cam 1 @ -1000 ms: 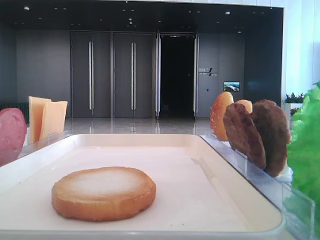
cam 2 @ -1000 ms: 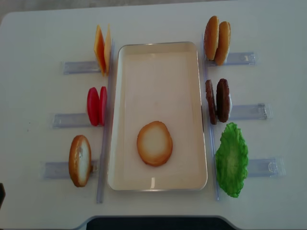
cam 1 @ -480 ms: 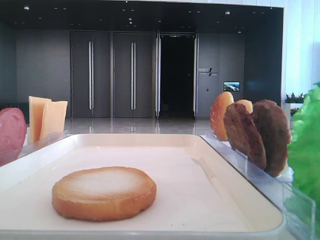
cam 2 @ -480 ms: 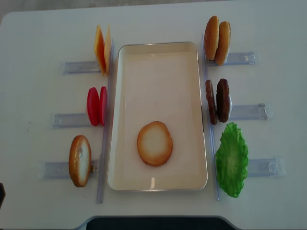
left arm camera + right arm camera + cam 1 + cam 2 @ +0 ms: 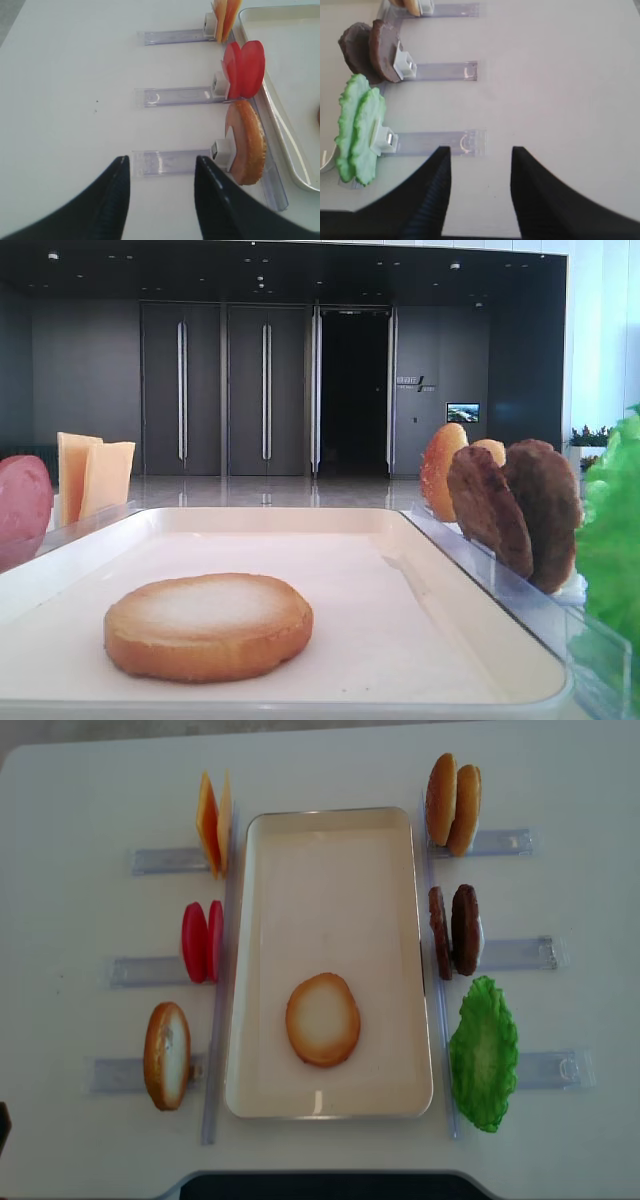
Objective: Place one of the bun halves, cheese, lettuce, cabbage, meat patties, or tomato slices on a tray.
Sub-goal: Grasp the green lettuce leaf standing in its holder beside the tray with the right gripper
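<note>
Green lettuce: flopping if I am pinching only its ruffled edge.
Right pincer: hanging wide, empty.
Left pincer: hanging wide, empty.

Bun half on tray; lettuce right.

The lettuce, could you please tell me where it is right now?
In the overhead view the lettuce stands in its clear holder just right of the tray, near its front corner, directly below the meat patties.
</note>
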Motion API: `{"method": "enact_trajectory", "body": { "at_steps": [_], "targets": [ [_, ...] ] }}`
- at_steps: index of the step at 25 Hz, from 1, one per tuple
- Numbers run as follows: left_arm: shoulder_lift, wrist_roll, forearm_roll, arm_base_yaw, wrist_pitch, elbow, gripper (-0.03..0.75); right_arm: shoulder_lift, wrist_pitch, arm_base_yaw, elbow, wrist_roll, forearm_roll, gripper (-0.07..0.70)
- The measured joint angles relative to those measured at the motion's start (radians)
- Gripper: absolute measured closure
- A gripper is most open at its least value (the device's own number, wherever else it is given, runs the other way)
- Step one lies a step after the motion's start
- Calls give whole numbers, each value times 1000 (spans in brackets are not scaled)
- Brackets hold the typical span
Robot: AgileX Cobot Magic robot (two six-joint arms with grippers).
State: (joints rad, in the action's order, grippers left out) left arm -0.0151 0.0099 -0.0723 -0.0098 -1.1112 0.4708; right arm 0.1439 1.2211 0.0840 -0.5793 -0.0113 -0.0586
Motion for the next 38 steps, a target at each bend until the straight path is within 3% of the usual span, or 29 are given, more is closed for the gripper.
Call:
{"method": "enact_trajectory", "body": {
  "at_steps": [12, 20, 25, 31, 38],
  "targets": [
    [0, 0, 0, 0, 0, 0, 388, 465, 2, 0, -229, -51, -14, 326],
    [0, 0, 0, 0, 0, 0, 388, 764, 0, 0, -270, -52, -16, 326],
    [0, 0, 0, 0, 0, 0, 388, 805, 1, 0, -270, -23, -20, 318],
    [0, 0, 0, 0, 0, 0, 388, 802, 1, 0, -270, 37, -71, 224],
    [0, 0, 0, 0, 0, 0, 388, 802, 1, 8, -270, 45, -170, 210]
  ]
}}
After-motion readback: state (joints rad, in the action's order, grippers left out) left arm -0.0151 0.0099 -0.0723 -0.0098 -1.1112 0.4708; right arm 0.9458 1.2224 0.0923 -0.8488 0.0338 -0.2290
